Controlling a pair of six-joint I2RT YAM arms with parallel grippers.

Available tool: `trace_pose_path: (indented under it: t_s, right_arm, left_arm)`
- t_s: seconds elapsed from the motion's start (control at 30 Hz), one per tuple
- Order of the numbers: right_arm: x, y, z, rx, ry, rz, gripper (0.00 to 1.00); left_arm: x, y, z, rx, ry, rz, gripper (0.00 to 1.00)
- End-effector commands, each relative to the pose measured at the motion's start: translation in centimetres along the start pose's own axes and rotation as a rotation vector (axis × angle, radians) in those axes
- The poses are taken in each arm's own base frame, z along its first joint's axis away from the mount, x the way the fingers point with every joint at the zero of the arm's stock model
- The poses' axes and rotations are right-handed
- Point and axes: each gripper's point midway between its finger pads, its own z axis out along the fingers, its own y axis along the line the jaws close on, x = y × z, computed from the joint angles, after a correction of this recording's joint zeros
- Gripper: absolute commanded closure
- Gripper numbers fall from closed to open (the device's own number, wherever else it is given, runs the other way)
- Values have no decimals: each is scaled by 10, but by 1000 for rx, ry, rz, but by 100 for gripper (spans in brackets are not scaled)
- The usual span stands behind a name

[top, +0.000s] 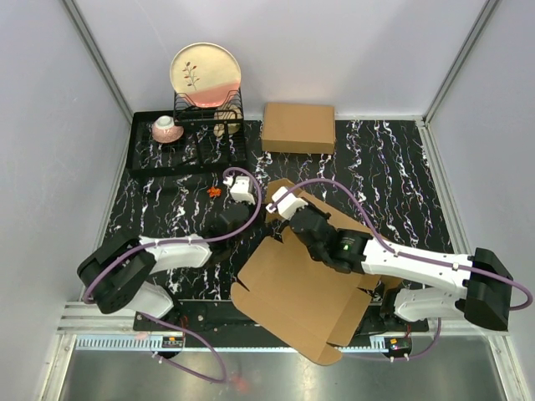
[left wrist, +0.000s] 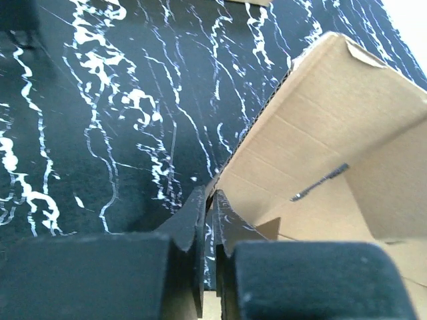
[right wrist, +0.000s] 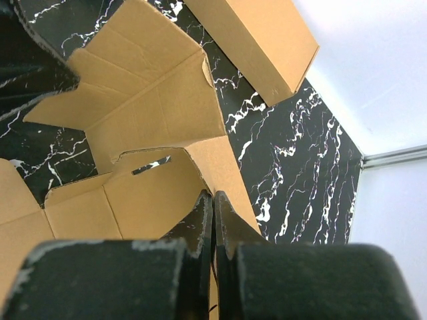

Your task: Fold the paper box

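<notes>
**A:** What are your tools doing?

**B:** My left tool (left wrist: 212, 193) is sitting with its jaws together at the edge of a raised flap (left wrist: 320, 120). I cannot tell whether it is pinching it. My right tool (right wrist: 213, 197) is closed on the top edge of a raised wall of the box, holding it.

**A:** And the box?

**B:** The box (top: 292, 292) is lying mostly unfolded between my arms, at the near edge of the black marbled bench (top: 376, 167). Another box (top: 298, 127) and a rack (top: 192, 152) are sitting at the back, with white walls closing round.
</notes>
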Motion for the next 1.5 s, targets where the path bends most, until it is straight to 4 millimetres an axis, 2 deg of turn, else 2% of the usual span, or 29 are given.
trace_pose_path:
  t_s: [0.0,0.03,0.1,0.2,0.33,0.43,0.5,0.53,0.6,0.67,0.77,0.8,0.93,1.0,1.13,1.23,1.37,1.47]
  right_arm:
    - [12,18,7,-78,38,52,100]
    - [14,18,9,-77,47,55,100]
    - [15,16,13,-69,57,70,100]
    - [16,17,16,-63,66,77,100]
    - [20,20,19,-55,80,72,100]
    - [21,15,19,-19,87,73,100]
    - [19,8,17,5,79,74,100]
    - [15,3,14,13,62,85,100]
    - [4,-2,5,16,24,97,100]
    - [1,-2,-1,24,9,77,100]
    - [-3,9,-11,15,0,27,100]
    - [-4,20,-14,0,-7,0,100]
    - [11,32,-13,25,28,-65,100]
    - [15,32,-12,51,33,-74,100]
    - [20,30,-9,93,37,-106,100]
    - [18,30,-9,97,49,-92,100]
    - [15,28,-13,78,43,-76,91]
    - [15,23,-17,77,53,-78,89]
  left_arm:
    - [-53,-40,-4,123,-91,-65,100]
    - [-50,-40,-7,119,-65,-66,100]
    - [-57,-49,-14,146,-53,-93,100]
    - [-59,-55,-23,162,-17,-122,100]
    - [-50,-59,-37,189,-19,-170,100]
    - [-45,-61,-46,226,-52,-198,100]
    - [-46,-62,-52,243,-78,-218,100]
    - [-41,-60,-56,254,-83,-223,100]
    - [-42,-59,-62,261,-111,-234,100]
    - [-38,-57,-69,278,-125,-249,100]
    - [-33,-57,-79,303,-138,-273,100]
    - [-32,-57,-81,308,-145,-277,100]
    - [-19,-61,-95,350,-145,-274,100]
    - [-17,-66,-100,376,-149,-283,100]
    - [-9,-64,-104,376,-143,-280,100]
    - [-10,-60,-103,356,-158,-269,100]
    - [-14,-57,-103,342,-184,-245,100]
    - [-14,-55,-103,343,-197,-238,100]
